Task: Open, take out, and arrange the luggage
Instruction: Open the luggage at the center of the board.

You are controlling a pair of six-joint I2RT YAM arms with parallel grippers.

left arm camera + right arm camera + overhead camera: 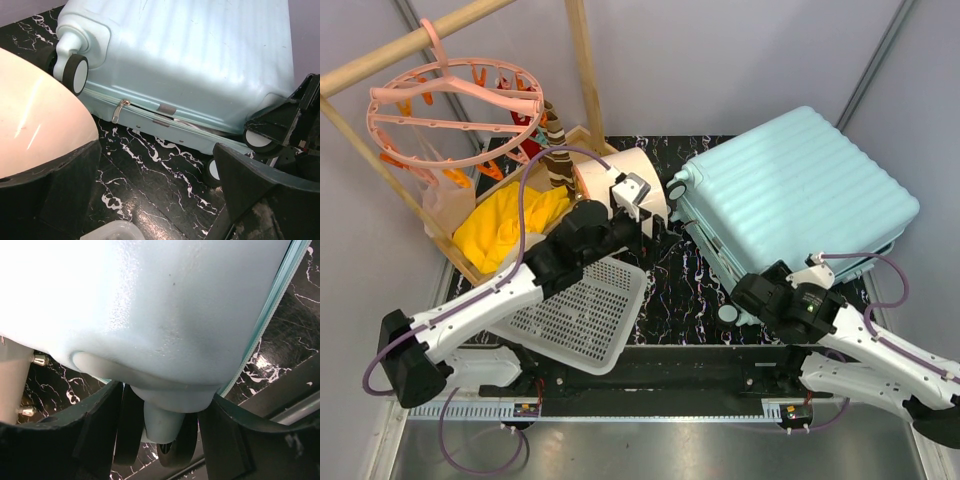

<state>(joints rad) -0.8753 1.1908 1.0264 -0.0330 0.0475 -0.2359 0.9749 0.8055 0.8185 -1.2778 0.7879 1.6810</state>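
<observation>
The luggage, a pale mint-blue ribbed hard-shell case, lies flat at the right of the black marble table, its lid closed. In the left wrist view the luggage shows its zip seam, a zip pull and a wheel. My left gripper hovers open over bare marble just left of the case, with nothing between its fingers. My right gripper is at the case's near left corner. There it is closing around the twin caster wheel under the luggage, a finger against each side.
A white perforated basket lies under the left arm at the front. A cream rounded box stands beside the left gripper and fills the left of the wrist view. Yellow cloth, a pink clip hanger and a wooden frame stand at back left.
</observation>
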